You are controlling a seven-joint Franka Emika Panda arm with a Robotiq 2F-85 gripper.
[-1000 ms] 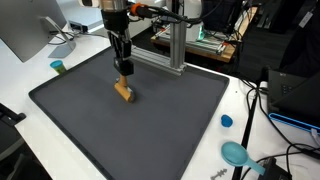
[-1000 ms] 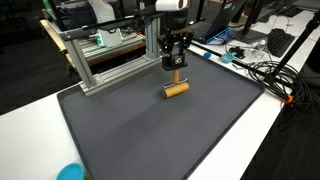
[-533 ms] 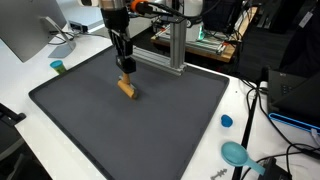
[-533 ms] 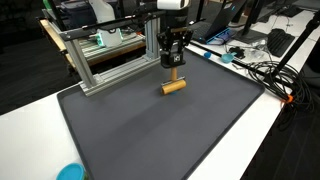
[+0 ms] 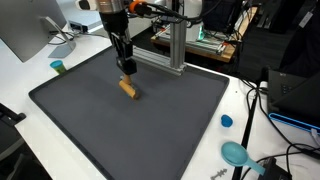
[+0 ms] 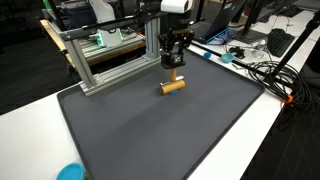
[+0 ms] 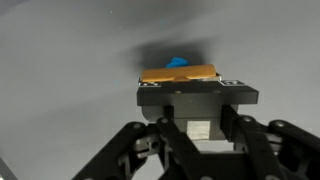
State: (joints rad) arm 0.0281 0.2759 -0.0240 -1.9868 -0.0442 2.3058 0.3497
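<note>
My gripper (image 5: 126,69) comes down from above over the far part of a dark grey mat (image 5: 120,130). It is shut on a small tan wooden roller (image 5: 128,87), which hangs tilted under the fingertips, just above the mat. Both exterior views show this: the gripper (image 6: 175,67) stands over the roller (image 6: 174,86). In the wrist view the roller (image 7: 178,72) lies crosswise just past the shut gripper (image 7: 192,95), with a small blue thing (image 7: 178,62) peeking out behind it.
An aluminium frame (image 5: 172,48) stands at the mat's far edge, also in the exterior view (image 6: 100,62). A teal cup (image 5: 57,66), a blue cap (image 5: 226,121) and a teal dish (image 5: 236,153) lie on the white table. Cables (image 6: 262,70) run beside the mat.
The gripper has carried the roller a little towards the far edge of the mat, and the roller sits about as high as a second ago.
</note>
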